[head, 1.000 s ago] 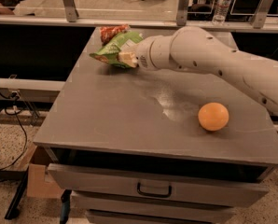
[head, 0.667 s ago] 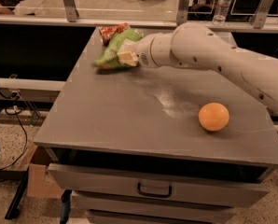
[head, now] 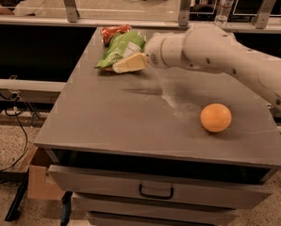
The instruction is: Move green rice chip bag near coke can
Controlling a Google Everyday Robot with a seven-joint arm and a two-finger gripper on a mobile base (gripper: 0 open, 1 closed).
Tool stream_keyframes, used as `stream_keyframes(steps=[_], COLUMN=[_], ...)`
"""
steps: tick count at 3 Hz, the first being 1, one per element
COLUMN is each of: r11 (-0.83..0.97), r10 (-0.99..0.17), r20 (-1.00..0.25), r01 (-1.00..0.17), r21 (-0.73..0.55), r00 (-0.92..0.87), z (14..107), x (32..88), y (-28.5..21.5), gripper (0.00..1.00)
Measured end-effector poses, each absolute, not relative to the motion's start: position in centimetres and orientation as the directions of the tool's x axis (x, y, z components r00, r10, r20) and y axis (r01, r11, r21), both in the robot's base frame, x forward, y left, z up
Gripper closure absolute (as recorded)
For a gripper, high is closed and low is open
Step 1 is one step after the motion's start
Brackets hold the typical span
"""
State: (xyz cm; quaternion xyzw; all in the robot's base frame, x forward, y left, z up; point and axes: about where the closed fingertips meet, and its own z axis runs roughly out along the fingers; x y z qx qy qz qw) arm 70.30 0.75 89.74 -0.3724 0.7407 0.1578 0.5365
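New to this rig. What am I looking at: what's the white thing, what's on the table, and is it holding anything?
There is a single camera view, looking down on a grey table from its drawer side. The white tube coming in from the right is a robot arm. Its gripper is over the far left part of the table, open at the green rice chip bag. Just behind the bag lies the red coke can. An orange sits alone towards the front right.

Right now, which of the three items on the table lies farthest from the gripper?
The orange, alone at the near right. The gripper is at the green rice chip bag, the coke can just behind.
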Motion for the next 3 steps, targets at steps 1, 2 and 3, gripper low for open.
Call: stream_keyframes(steps=[1, 2, 3], r11=[0.737, 0.790, 0.792], r10=[-0.350, -0.347, -0.349], r20=[-0.925, -0.924, -0.923], r01=[-0.654, -0.581, -0.578], r21=[-0.174, -0.195, -0.198], r00=[-0.147, -0.162, -0.162], z=[91.4, 92.7, 92.8], x=[68.8, 67.0, 66.8], y=[-3.7, -8.5, -8.7], gripper=[0.00, 0.00, 0.00])
